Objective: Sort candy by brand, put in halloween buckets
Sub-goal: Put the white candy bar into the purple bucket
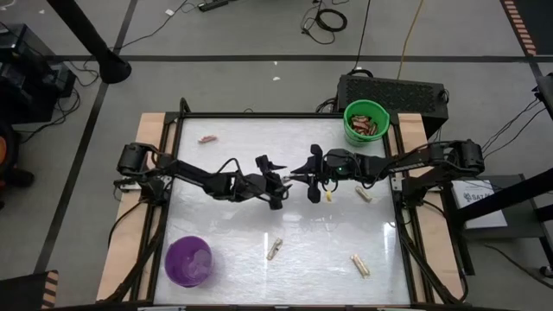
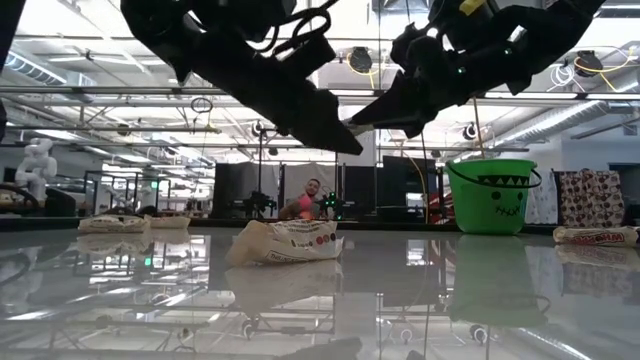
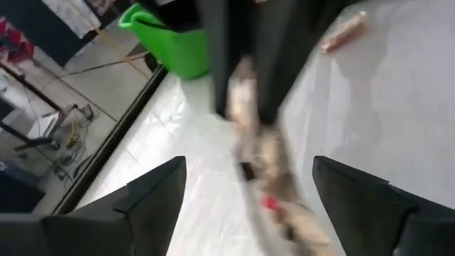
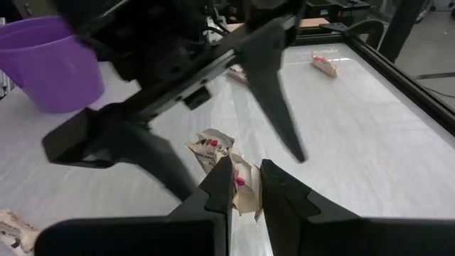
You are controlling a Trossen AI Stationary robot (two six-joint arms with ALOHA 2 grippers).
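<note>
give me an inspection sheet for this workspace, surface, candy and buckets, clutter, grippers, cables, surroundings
Surface: glossy white table in a black frame, reflective.
Job's things: green bucket at the far right corner, red-brown candy inside; purple bucket at the near left corner. Loose candies: one far left, one near centre, one near right, one beside the right arm.
Clutter: nothing seen on the table.
Grippers: left gripper open at table centre; right gripper shut on a pale candy wrapper, facing the left one.
Cables: loose cables on the floor beyond the table.
Surroundings: grey floor, black box behind the green bucket, a person far back.
</note>
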